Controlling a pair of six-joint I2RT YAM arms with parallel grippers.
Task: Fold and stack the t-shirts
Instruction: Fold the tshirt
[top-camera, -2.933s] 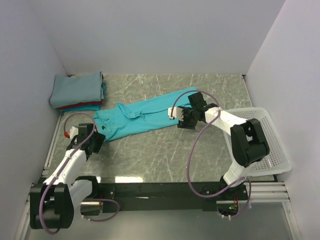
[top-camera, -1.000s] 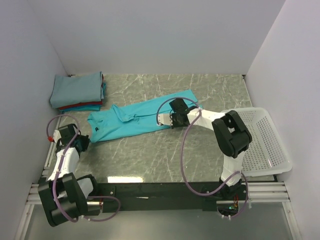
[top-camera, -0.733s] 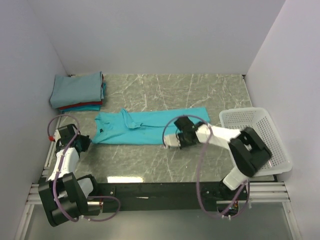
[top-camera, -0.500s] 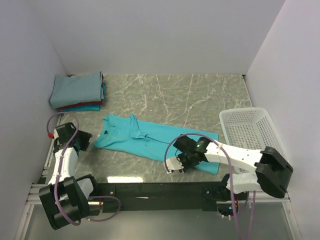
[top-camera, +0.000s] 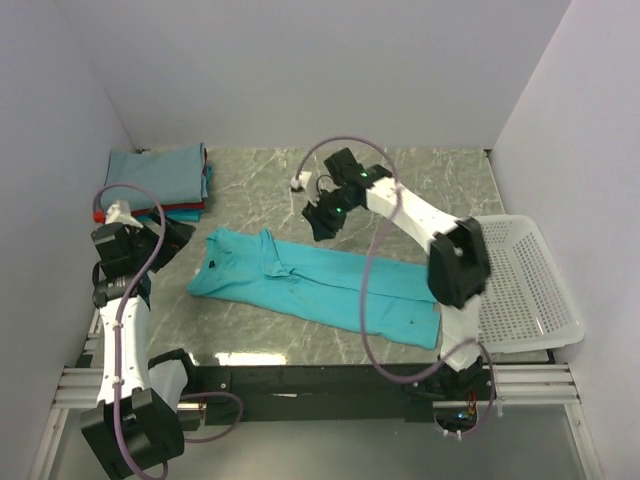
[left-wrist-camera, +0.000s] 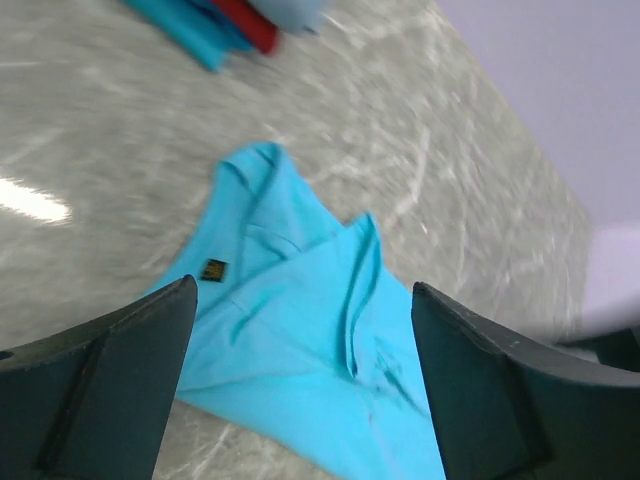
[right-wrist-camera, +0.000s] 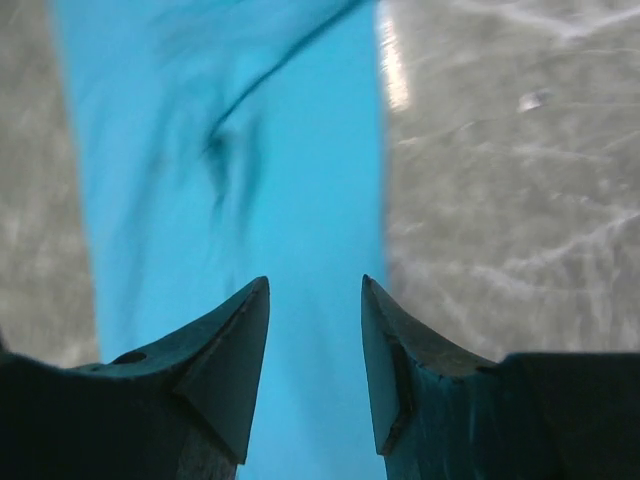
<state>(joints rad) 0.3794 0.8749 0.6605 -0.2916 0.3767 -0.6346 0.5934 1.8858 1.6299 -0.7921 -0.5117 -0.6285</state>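
Note:
A bright turquoise t-shirt lies spread in a long diagonal strip on the marble table, collar end at the left, hem end near the front right. Folded t-shirts sit stacked at the back left, grey-blue on top, red and teal beneath. My left gripper hovers left of the collar end, open wide with nothing in it. In the left wrist view the gripper frames the shirt. My right gripper hangs above the table behind the shirt's middle. In its wrist view it stands open over turquoise cloth.
A white mesh basket stands at the right edge, beside the right arm's base. White walls close the table at the back and both sides. In the left wrist view the edge of the folded stack shows at the top.
Both grippers opened and let go of the turquoise shirt, which now lies flat along a diagonal. The right arm swung up and back to the middle; the left gripper rose.

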